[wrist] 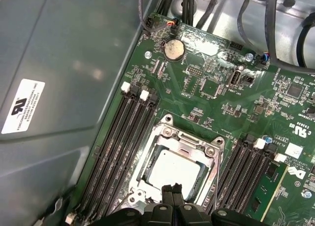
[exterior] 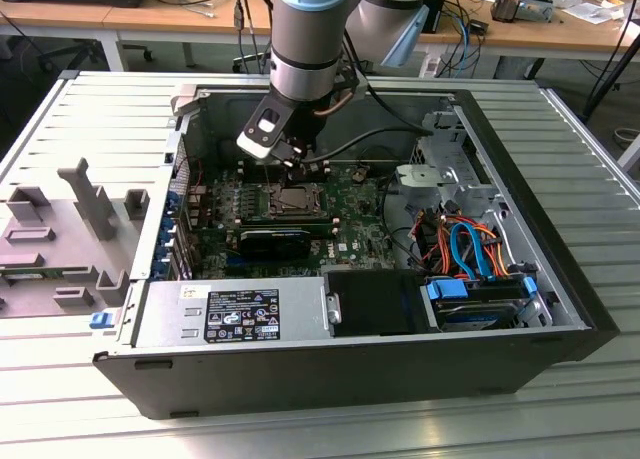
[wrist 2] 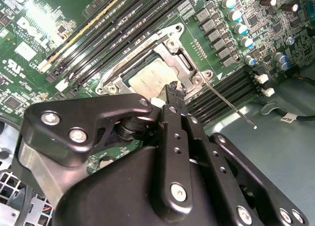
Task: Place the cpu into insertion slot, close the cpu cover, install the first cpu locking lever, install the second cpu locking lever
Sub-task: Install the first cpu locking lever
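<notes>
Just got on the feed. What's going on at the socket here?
The arm's gripper is down inside the open computer case. It is shut, with its tip at the edge of the socket. The cpu sits in the insertion slot, and the cpu cover lies flat over it, framing its metal top. In the second wrist view a thin locking lever sticks out over the memory slots, apparently not latched yet.

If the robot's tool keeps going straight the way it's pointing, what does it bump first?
Most likely the cpu: the tool points at its silver top, close to the edge of the cpu cover. It could catch that frame instead; the depth is unclear.
</notes>
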You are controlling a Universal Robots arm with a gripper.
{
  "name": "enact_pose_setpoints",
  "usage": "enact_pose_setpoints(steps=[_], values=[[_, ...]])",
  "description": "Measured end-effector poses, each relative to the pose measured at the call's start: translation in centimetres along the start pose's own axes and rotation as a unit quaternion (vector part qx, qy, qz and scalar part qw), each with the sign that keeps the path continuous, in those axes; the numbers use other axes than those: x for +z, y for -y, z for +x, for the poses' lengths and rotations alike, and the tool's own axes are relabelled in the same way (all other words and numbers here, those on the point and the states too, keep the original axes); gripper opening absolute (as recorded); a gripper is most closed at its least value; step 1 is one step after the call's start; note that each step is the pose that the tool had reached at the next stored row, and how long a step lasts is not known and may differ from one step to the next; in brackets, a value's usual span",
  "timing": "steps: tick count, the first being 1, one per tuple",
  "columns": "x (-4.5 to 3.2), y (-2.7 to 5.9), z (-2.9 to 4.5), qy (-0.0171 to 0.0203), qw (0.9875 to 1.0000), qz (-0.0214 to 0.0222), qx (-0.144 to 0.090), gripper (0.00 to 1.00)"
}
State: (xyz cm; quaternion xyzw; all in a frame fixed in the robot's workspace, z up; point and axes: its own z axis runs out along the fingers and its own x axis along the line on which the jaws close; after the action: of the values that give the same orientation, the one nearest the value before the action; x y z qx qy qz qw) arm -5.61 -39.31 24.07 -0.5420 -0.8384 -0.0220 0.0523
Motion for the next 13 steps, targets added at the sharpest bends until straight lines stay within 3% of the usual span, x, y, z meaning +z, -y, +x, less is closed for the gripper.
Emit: enact_pose_setpoints(steps=[13], values=[[0.00, 0.00, 0.00, 0.0004, 0.9999, 0.0019, -0.017, 0.11]])
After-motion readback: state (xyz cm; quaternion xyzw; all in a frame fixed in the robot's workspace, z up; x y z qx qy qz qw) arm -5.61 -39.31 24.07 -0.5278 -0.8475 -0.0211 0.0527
